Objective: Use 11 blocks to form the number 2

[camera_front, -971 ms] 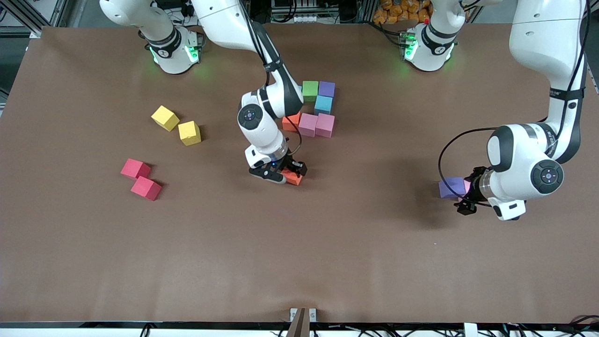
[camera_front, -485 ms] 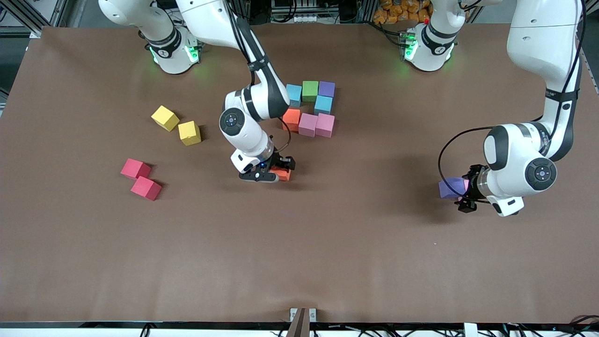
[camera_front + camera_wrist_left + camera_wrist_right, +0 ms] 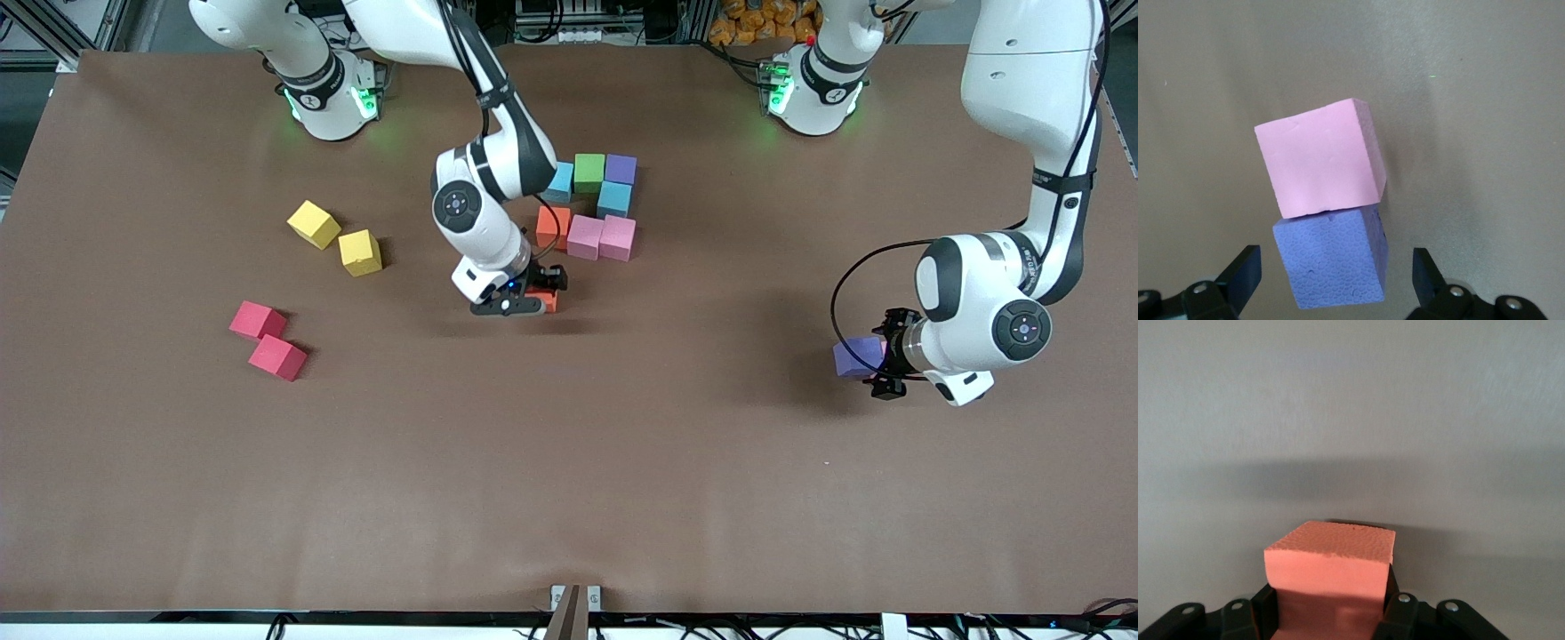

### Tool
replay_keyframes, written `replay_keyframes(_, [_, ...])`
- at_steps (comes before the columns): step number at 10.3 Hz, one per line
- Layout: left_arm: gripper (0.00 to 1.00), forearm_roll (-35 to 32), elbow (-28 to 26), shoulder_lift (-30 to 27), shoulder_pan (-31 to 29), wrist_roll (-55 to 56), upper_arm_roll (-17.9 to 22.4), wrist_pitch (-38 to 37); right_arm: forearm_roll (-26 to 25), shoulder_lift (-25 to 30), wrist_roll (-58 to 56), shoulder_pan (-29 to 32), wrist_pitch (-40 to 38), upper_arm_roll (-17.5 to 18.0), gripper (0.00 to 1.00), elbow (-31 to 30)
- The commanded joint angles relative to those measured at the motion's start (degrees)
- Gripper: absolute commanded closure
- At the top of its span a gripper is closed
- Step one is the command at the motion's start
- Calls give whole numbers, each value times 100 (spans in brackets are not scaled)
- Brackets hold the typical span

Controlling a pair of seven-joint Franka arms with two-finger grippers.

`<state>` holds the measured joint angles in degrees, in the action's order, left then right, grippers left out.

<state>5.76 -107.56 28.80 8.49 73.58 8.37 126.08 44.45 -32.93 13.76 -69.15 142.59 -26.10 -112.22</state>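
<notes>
Blocks [image 3: 585, 236] 14; yellow cubes [image 3: 313, 224] 2; robot arms [image 3: 484, 222] 2.

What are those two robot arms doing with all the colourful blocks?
They are building a number 2 from blocks. The right pincer is shut on an orange block, just nearer the camera than the half-built shape. The left pincer is open over a purple block that touches a pink block, toward the left arm's end of the table.

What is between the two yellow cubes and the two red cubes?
Nothing: the front view shows bare brown table between the yellow foam cubes and the red foam cubes.
</notes>
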Motion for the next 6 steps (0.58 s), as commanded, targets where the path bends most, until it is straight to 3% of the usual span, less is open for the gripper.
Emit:
replay_keyframes(1, [0, 224, -168, -85, 74, 68, 60, 40, -120, 314, 275, -204, 110, 17, 93, -405])
replay_keyframes(6, [0, 233, -169, -7, 74, 60, 60, 49, -120, 445, 531, -459, 313, -1, 94, -686])
